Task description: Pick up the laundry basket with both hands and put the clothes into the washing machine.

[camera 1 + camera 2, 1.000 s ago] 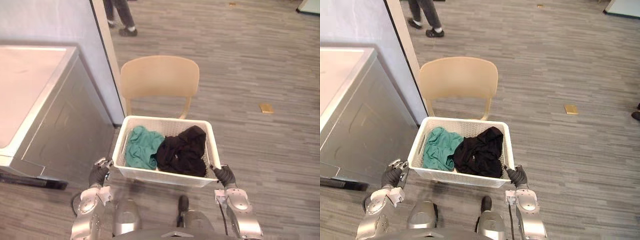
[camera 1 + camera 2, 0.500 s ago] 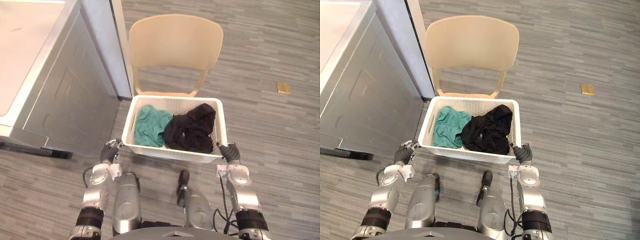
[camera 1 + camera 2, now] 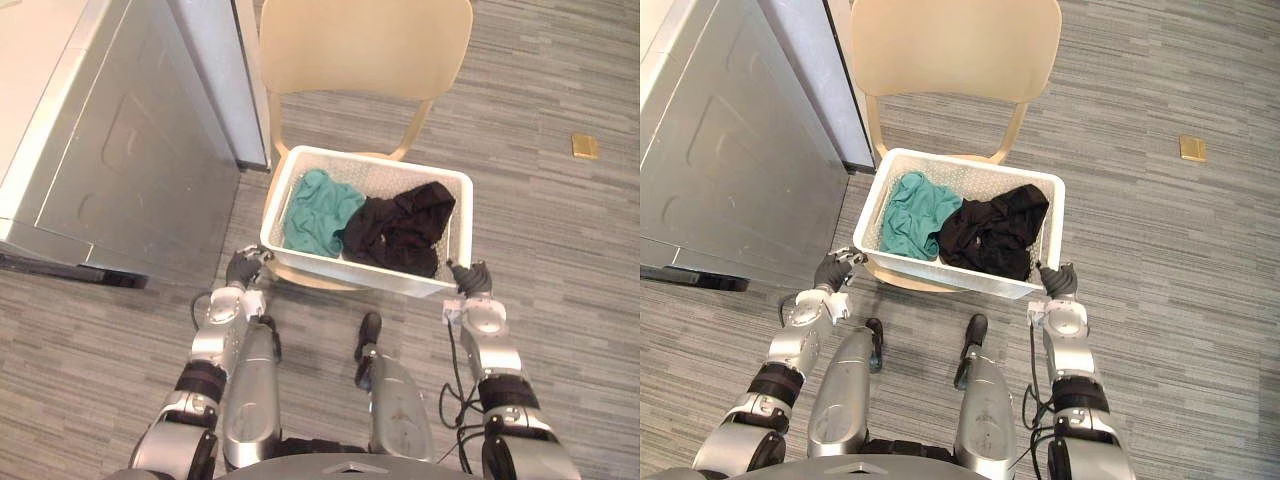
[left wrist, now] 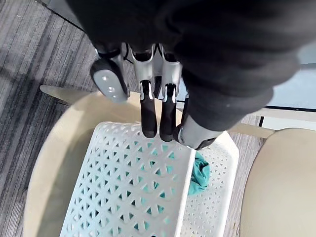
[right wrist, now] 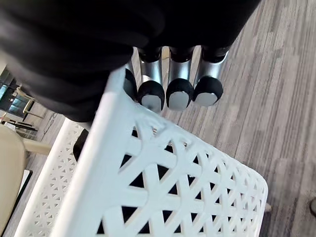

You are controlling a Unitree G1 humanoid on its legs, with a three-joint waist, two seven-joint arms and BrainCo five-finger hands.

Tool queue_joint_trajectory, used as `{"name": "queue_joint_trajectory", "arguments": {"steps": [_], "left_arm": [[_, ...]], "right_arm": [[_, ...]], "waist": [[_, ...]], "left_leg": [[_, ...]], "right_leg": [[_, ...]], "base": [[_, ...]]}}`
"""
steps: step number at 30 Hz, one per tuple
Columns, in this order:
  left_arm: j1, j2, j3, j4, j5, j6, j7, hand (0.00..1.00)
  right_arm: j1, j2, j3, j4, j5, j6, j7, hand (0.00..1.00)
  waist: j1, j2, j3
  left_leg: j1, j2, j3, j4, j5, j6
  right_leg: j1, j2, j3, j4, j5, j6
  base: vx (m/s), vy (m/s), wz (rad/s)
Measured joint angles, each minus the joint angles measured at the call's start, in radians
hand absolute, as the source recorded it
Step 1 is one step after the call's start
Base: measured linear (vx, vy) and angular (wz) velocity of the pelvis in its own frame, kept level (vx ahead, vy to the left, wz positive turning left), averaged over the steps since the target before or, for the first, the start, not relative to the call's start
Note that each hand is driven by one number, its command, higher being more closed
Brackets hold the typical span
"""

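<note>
**Item: laundry basket, loaded, just over chair seat, with both hands at its near corners**

Location. White lattice-walled laundry basket [image 3: 350,272] is being lowered by both hands onto the seat of a beige chair [image 3: 365,45] and covers most of it, with a strip of seat edge showing under the basket's near left corner. The washing machine [image 3: 110,150] stands to the left, apart from the chair.

Contents. A teal garment [image 3: 318,210] lies in the left half and a black garment [image 3: 400,228] in the right half. The two touch at the middle.

Hands. The left hand [image 3: 243,268] is at the near left corner. Its fingers [image 4: 149,118] are straight, tips on the outer wall, and they grip the basket. The right hand [image 3: 474,279] is at the near right corner, and its fingertips [image 5: 178,94] are curled against the wall just under the rim, clamped there.

Handling, as judged:
- The plastic is stiff and the load is light and soft.
- The smooth rim may slip, and the openwork wall could flex.
- The best hold is under the rim at opposite ends, kept level so the clothes do not slide.

Not determinable:
- The right thumb is hidden.
- It is unclear whether the left thumb [image 4: 193,134] bears on the rim.
- The washing machine's opening is cut off.
</note>
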Motion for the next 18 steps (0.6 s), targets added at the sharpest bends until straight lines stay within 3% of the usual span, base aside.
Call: {"name": "queue_joint_trajectory", "arguments": {"steps": [8, 13, 18], "left_arm": [[-0.179, 0.058, -0.01, 0.015, -0.001, -0.017, 0.028, 1.0], [-0.271, 0.095, -0.066, 0.065, -0.003, -0.02, 0.043, 1.0], [-0.282, 0.1, -0.079, 0.075, -0.011, -0.02, 0.044, 1.0]], "right_arm": [[-0.185, -0.127, 0.08, 0.064, 0.001, 0.001, -0.036, 1.0], [-0.329, -0.262, 0.199, 0.161, 0.023, -0.005, -0.03, 1.0], [-0.34, -0.269, 0.243, 0.196, 0.038, -0.021, -0.02, 1.0]], "waist": [[0.0, -0.006, 0.029], [0.023, 0.002, 0.034], [0.029, 0.008, 0.037]], "left_leg": [[-0.049, 0.007, -0.01, 0.035, 0.003, 0.016], [-0.083, 0.022, -0.011, 0.066, -0.007, 0.015], [-0.095, 0.031, -0.014, 0.078, -0.014, 0.016]], "right_leg": [[-0.026, 0.016, 0.0, -0.015, 0.026, -0.001], [-0.038, 0.032, 0.003, -0.045, 0.048, 0.0], [-0.042, 0.044, 0.003, -0.049, 0.051, -0.002]], "base": [[-0.01, 0.033, -0.02], [-0.03, 0.046, -0.08], [-0.02, 0.039, -0.03]]}}
